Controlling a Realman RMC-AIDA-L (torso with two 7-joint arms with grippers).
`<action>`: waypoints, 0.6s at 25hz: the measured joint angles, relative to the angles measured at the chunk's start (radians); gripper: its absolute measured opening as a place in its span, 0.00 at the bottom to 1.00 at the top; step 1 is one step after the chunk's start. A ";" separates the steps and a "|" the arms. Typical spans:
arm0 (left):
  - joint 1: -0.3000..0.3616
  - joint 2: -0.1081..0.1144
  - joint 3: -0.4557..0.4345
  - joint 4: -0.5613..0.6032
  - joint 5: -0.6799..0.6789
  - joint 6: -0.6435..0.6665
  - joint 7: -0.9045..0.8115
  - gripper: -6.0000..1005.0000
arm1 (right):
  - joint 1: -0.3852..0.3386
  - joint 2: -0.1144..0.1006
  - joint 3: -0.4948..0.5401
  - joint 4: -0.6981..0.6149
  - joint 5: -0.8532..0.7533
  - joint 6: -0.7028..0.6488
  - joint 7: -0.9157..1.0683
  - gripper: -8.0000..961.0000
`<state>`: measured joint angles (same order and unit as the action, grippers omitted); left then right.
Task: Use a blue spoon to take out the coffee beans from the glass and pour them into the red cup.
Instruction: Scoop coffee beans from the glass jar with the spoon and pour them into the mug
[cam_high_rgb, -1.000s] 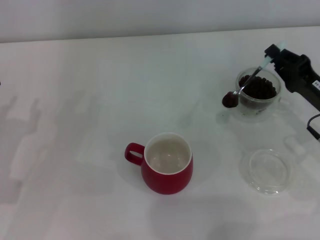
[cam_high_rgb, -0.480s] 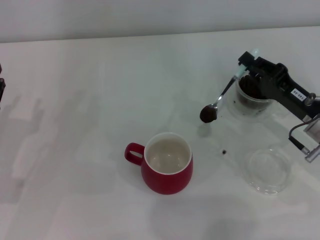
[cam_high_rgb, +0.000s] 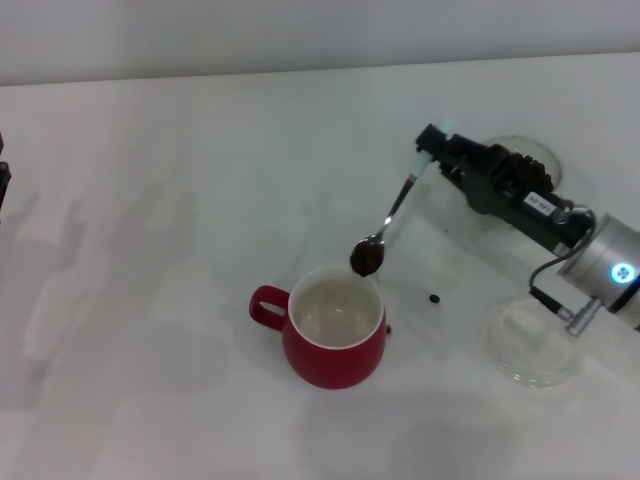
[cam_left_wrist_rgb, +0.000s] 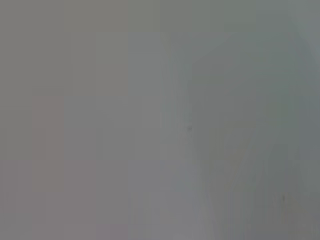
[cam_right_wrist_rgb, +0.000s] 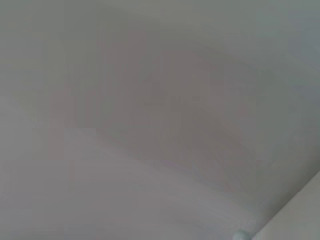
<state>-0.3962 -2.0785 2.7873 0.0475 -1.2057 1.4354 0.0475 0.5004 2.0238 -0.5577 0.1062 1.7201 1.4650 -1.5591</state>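
White table (cam_high_rgb: 150, 150); R gripper (cam_high_rgb: 436, 152) clamped on blue spoon (cam_high_rgb: 400, 205), loaded w/ coffee beans (cam_high_rgb: 366, 259) at red cup (cam_high_rgb: 334, 340) rim; pour pending; stray beans on table; glass (cam_high_rgb: 530, 165) behind arm; L gripper not seen.

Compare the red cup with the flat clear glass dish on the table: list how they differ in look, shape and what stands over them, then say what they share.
The red cup is opaque red with a white inside; the glass dish is clear. The cup is tall, rounded and has a loop handle; the dish is flat, shallow and shows none. The blue spoon, loaded with coffee beans, hangs at the cup's rim; the right arm reaches over the dish's edge. Both are round, hold nothing and stand on the table.
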 joint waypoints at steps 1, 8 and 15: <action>0.001 0.000 0.000 0.000 -0.001 0.000 0.000 0.56 | 0.008 0.002 0.000 0.006 -0.006 -0.005 -0.004 0.16; 0.004 0.001 0.000 0.000 -0.001 0.000 0.000 0.56 | 0.046 0.005 0.004 0.057 -0.038 -0.037 -0.043 0.16; 0.006 0.003 0.000 0.000 0.000 -0.001 0.000 0.56 | 0.056 0.005 0.007 0.066 -0.076 -0.041 -0.103 0.16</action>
<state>-0.3902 -2.0754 2.7872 0.0470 -1.2061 1.4345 0.0476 0.5568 2.0283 -0.5510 0.1718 1.6439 1.4237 -1.6624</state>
